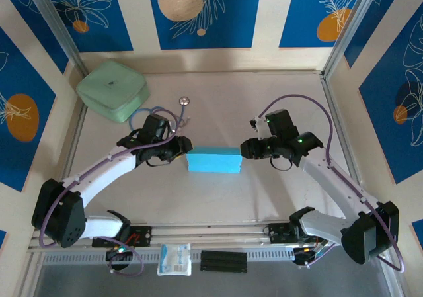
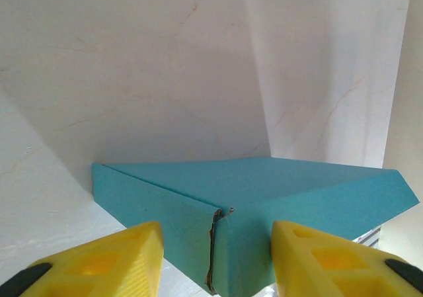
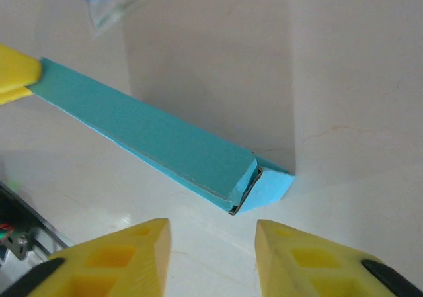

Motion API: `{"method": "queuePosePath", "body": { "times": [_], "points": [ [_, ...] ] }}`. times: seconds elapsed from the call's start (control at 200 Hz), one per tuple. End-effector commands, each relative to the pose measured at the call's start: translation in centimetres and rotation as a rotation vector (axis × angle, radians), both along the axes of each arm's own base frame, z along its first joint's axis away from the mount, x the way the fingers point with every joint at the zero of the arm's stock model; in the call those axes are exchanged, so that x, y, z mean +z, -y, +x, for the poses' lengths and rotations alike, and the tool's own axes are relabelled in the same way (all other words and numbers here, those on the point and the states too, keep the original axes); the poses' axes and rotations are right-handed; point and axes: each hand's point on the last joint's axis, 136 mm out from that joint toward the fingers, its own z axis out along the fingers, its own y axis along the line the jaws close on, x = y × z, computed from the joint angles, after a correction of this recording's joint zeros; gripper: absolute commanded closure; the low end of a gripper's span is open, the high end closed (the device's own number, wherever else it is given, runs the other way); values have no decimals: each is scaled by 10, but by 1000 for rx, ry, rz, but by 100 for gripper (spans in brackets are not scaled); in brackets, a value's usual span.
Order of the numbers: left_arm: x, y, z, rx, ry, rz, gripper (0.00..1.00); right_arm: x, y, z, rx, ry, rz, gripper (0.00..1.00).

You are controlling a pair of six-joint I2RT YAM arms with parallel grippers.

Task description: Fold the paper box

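Yellow fingers (image 3: pixel 142 257) of the right claw (image 3: pixel 211 227) are closest to you in its wrist view; they stand spread apart and pinch nothing. Under both claws you see the pale table (image 1: pixel 218 105). Next by size comes the mint-green case (image 1: pixel 112 88): it lies well beyond the left claw (image 2: pixel 217 237), toward its outer side. Then comes the paper box (image 1: pixel 213 159), folded to a slim teal block, lying flat between the two claws. Its right end, where a flap edge gapes a little, is just ahead of the right claw's gap and does not touch those fingers. The left claw is spread too; one corner of the box stands right in front of its gap, very near, but you cannot tell from these views whether its fingers touch the card. A small clear packet (image 1: pixel 174 258) lies behind both claws at the near rail, and a small round disc (image 1: pixel 184 100) lies a little beyond the left claw.
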Motion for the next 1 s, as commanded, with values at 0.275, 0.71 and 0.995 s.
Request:
{"method": "queuePosePath", "body": {
  "times": [0.275,0.71,0.995],
  "points": [
    [-24,-13,-15,8,-94,78,54,-6,-8,17,-117,-143,102,57],
    [-1,-15,-7,8,-6,74,41,-62,7,12,-158,-248,-1,64],
    [23,-57,-5,48,142,282,38,-58,7,13,-157,-244,0,64]
  ]
}}
